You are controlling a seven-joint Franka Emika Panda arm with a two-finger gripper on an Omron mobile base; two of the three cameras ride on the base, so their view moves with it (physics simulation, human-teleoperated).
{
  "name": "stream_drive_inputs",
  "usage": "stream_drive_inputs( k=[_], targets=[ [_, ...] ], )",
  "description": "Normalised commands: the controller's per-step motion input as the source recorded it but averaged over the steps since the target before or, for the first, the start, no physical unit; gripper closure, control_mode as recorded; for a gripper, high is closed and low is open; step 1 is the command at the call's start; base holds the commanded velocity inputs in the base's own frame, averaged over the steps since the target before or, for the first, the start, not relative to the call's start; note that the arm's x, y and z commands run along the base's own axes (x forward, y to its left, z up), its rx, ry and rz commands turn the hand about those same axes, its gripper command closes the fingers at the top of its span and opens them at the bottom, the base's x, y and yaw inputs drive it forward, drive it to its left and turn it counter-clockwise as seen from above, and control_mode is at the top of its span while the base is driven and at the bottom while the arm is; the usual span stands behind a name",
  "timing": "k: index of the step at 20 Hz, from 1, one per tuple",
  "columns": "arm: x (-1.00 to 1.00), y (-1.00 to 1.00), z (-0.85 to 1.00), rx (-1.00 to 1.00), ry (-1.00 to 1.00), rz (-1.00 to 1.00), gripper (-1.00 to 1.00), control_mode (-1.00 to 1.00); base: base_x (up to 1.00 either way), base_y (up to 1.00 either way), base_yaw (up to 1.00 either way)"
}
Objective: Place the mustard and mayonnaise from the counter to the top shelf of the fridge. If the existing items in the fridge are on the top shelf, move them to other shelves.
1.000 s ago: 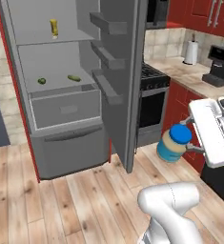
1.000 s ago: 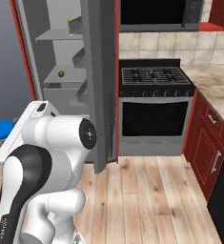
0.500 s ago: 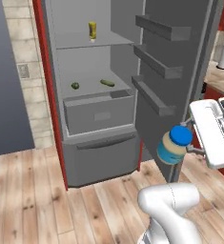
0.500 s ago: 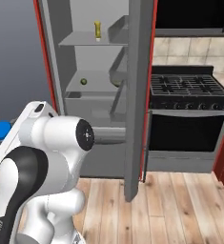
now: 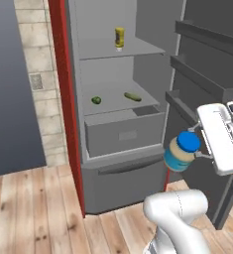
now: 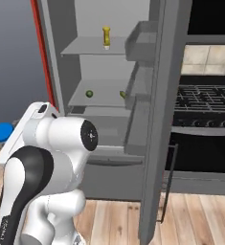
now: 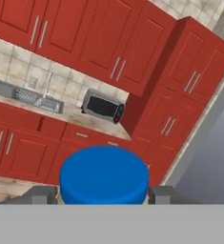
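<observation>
The mayonnaise (image 5: 180,156), a squat creamy jar with a blue lid (image 7: 104,175), hangs roughly upright in my gripper (image 5: 186,148), which is shut on it in front of the open fridge (image 5: 73,124). In the hand view, fingertips (image 7: 42,194) press both sides of the lid. The mustard (image 5: 119,38) stands on the top shelf, also seen in the right base view as the mustard (image 6: 106,37). On the shelf below lie the round green vegetable (image 5: 96,100) and the cucumber (image 5: 133,96). The counter (image 7: 61,112) runs behind me.
The fridge door (image 6: 162,119) stands open to the right, its racks jutting toward the shelves. A grey drawer (image 5: 125,133) sits under the lower shelf. A stove (image 6: 205,100) is beyond the door. A microwave (image 7: 101,107) rests on the counter under red cabinets.
The base has driven closer and turned toward the fridge, so the whole scene shifted and the shelves loom larger. The jar stays held in the gripper.
</observation>
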Motion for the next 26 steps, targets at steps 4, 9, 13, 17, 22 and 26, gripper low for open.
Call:
stream_drive_inputs(
  k=[4,9,13,17,22,26],
  targets=[
    [0.0,0.0,0.0,0.0,0.0,0.0,1.0,1.0,0.41,0.54,0.01],
    [0.0,0.0,0.0,0.0,0.0,0.0,1.0,1.0,0.76,0.33,0.0],
    [0.0,0.0,0.0,0.0,0.0,0.0,1.0,1.0,0.83,0.39,0.0],
    [0.0,0.0,0.0,0.0,0.0,0.0,1.0,1.0,0.64,0.53,0.0],
    [0.0,0.0,0.0,0.0,0.0,0.0,1.0,1.0,0.69,0.31,0.0],
    [0.0,0.0,0.0,0.0,0.0,0.0,1.0,1.0,0.77,0.09,-0.02]
  ],
)
